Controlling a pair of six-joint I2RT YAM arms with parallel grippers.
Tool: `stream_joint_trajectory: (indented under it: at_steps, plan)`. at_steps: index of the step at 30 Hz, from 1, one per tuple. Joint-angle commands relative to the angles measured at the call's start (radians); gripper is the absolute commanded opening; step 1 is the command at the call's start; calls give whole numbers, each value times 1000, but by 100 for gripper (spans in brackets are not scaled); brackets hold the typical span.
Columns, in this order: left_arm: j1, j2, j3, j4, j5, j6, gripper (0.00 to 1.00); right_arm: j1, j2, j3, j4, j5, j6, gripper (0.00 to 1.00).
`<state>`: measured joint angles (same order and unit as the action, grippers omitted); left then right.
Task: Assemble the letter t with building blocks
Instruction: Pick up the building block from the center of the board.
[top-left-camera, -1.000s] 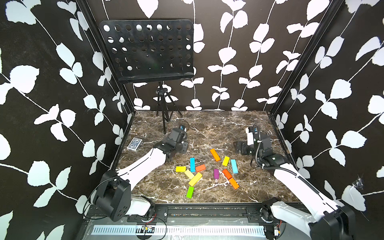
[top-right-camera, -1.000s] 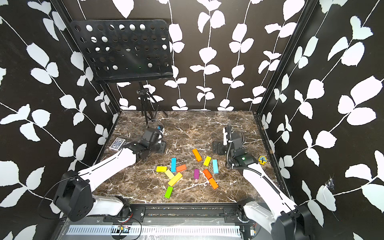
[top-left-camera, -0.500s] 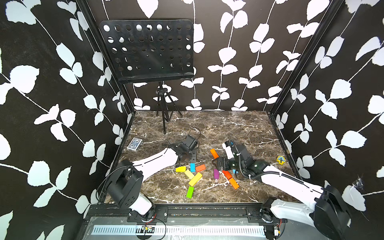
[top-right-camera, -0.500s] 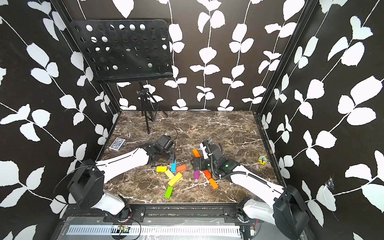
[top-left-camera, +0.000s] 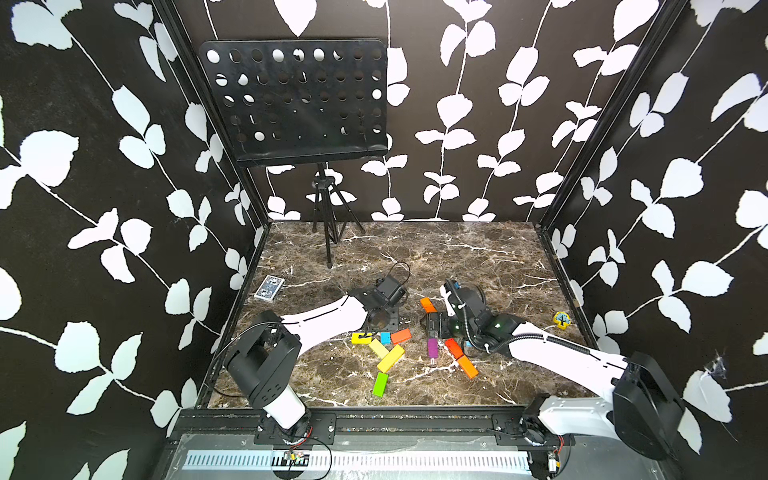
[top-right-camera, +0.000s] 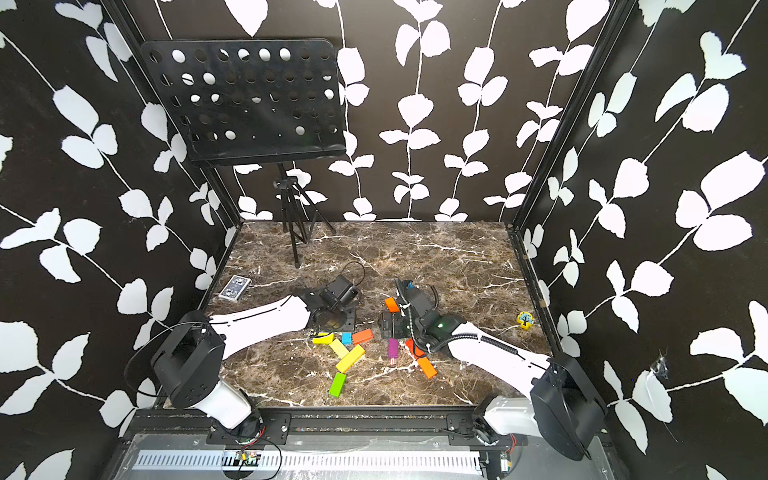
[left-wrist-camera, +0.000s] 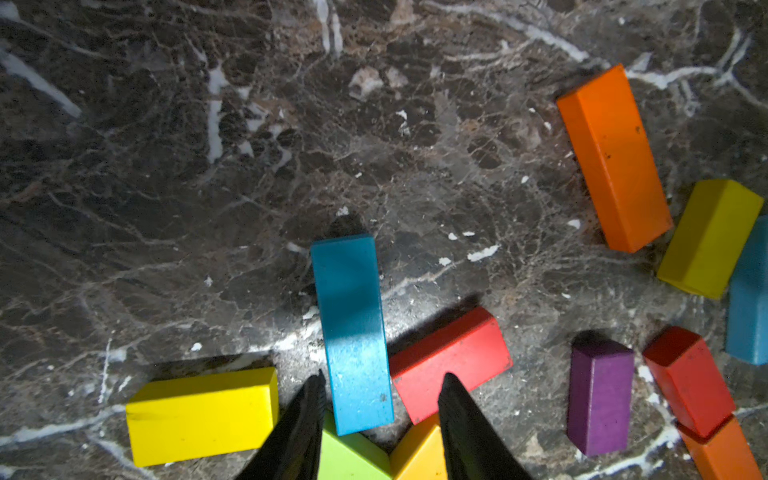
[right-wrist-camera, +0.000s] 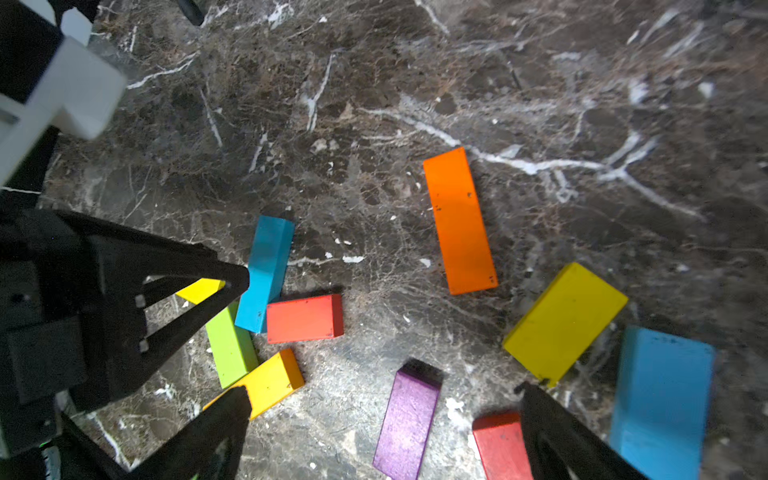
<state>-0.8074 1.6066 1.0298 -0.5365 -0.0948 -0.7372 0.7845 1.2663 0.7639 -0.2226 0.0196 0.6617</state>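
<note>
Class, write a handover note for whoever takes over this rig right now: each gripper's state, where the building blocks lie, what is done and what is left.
Left gripper: open, jaws either side of one end of a cyan block, no clamp visible.
Right gripper: wide open, empty, low over the purple block and a red-orange block.
Blocks: all loose and scattered mid-front on the marble table. The lime green block is nearest the front and one orange block is furthest back.
Done: nothing; no T is formed.
Left: pick blocks, lay a stem and a crossbar.
</note>
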Motion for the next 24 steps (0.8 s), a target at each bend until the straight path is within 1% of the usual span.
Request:
stream_joint_trajectory:
  at_steps: [1,4,5,6,9,10,15,21,24]
  plan:
    - [-6,20,22,-16,-15,-11,47,18,-63,-17,-21,138,47,99]
    - [-6,36,32,-29,-17,-8,47,18,-92,-27,-6,103,39,99]
    - [-6,40,31,-31,-21,-9,47,19,-99,-25,3,67,12,99]
    - [-6,40,29,-31,-24,-12,47,19,-109,-28,19,7,-44,99]
    - [-6,42,21,-28,-36,-16,47,24,-155,-81,115,-66,-71,99]
    - [-6,44,20,-27,-39,-15,47,24,-164,-97,142,-77,-65,99]
    - [-6,77,28,-9,-22,-4,47,24,-140,-91,148,-117,-81,99]
    - [-6,104,39,-18,-37,-3,46,24,-84,-106,228,-157,-27,99]
    - [-6,118,48,-28,-41,0,45,24,-45,-97,233,-165,-19,99]
